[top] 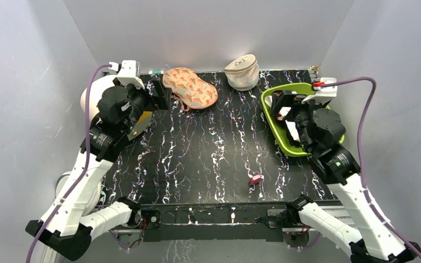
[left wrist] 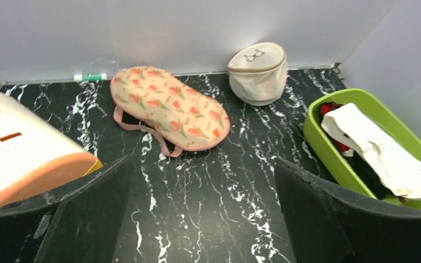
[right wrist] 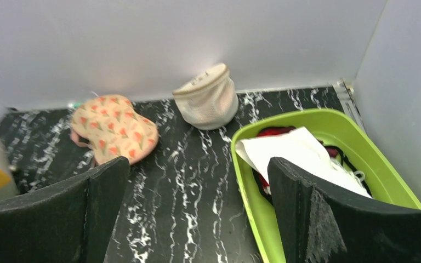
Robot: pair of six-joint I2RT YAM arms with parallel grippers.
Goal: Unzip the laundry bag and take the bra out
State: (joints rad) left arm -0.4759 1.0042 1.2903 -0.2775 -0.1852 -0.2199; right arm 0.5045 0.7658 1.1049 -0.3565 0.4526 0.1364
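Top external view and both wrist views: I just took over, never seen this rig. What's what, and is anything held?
The top view looks down on two white robot arms, bases at the bottom. Each wrist view looks out between that arm's own black fingers. The left gripper and the right gripper are both open and empty. On the black marbled table lie the peach laundry bag at the back, a beige mesh pouch beside it, a green tub of clothes on the right, and a small pink object near the front. Nothing touches the bag.
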